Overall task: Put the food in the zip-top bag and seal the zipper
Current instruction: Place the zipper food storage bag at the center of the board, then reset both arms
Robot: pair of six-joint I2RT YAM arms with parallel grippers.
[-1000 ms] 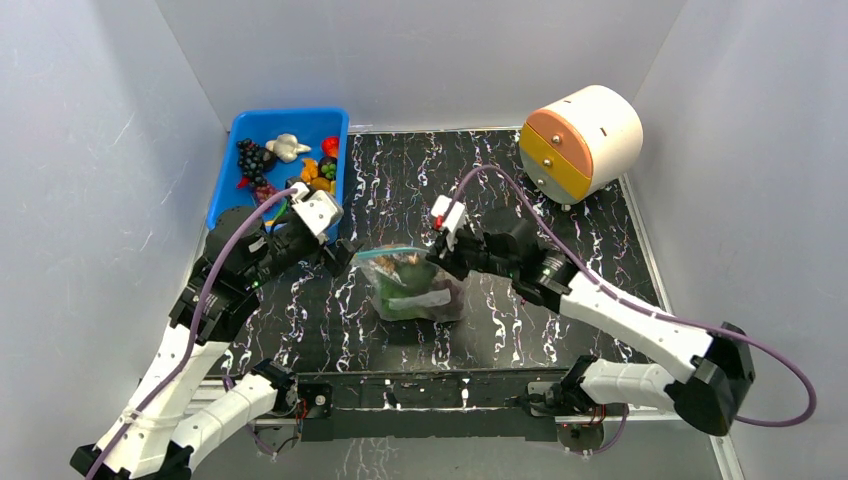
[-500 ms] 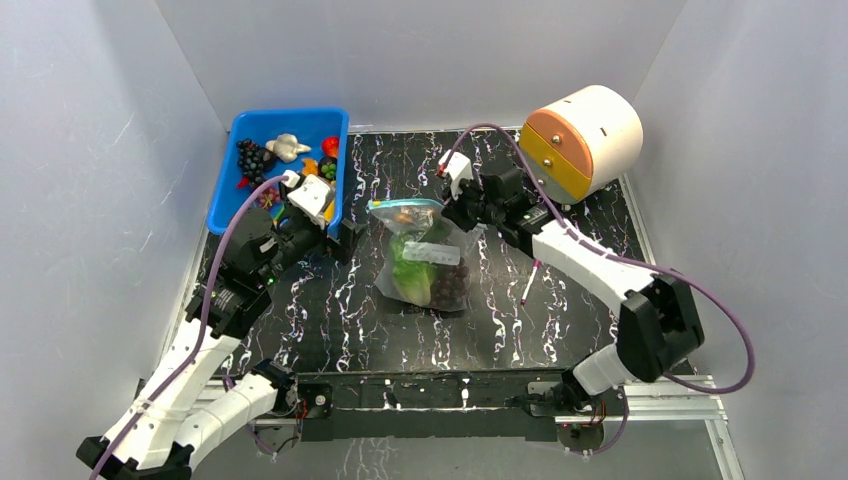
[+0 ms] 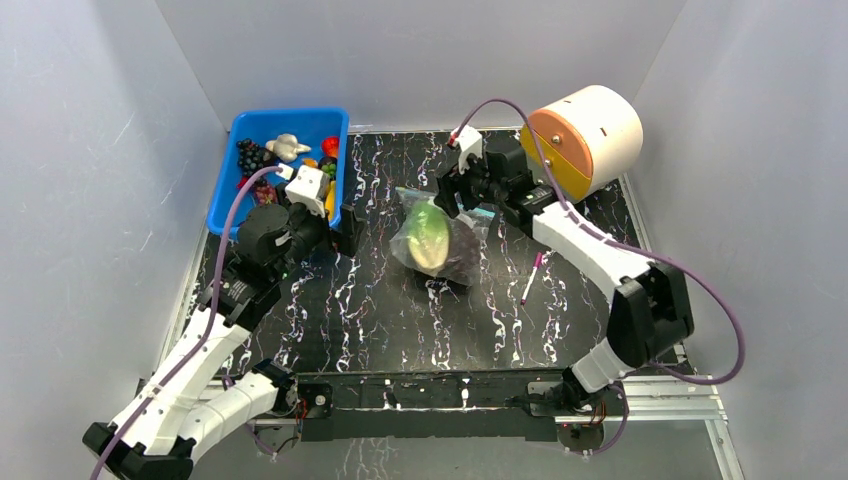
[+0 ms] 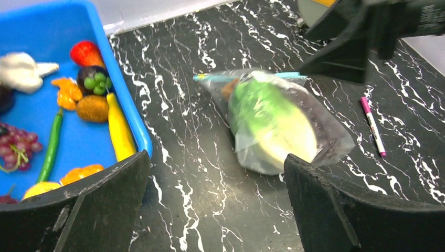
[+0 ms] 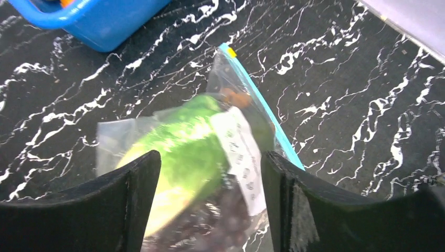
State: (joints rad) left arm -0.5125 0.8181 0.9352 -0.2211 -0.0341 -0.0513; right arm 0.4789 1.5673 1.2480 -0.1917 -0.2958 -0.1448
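Lying down, the zip-top bag (image 3: pixel 437 238) holds the lettuce (image 4: pixel 265 113), the right gripper (image 5: pixel 210 168) spread apart over it, the left gripper (image 4: pixel 216 163) spread apart near it.

One zip-top bag (image 4: pixel 336 144) with one lettuce head (image 4: pixel 267 118) inside; left of the bag one blue bin (image 3: pixel 222 190), right one pink marker (image 3: pixel 531 278).

Left arm (image 3: pixel 185 365) and right arm (image 3: pixel 590 255): white link shells, black joint housings, a purple cable (image 3: pixel 214 288) routed externally. Left gripper (image 4: pixel 216 168): matte black wedge-shaped fingers (image 4: pixel 336 210).
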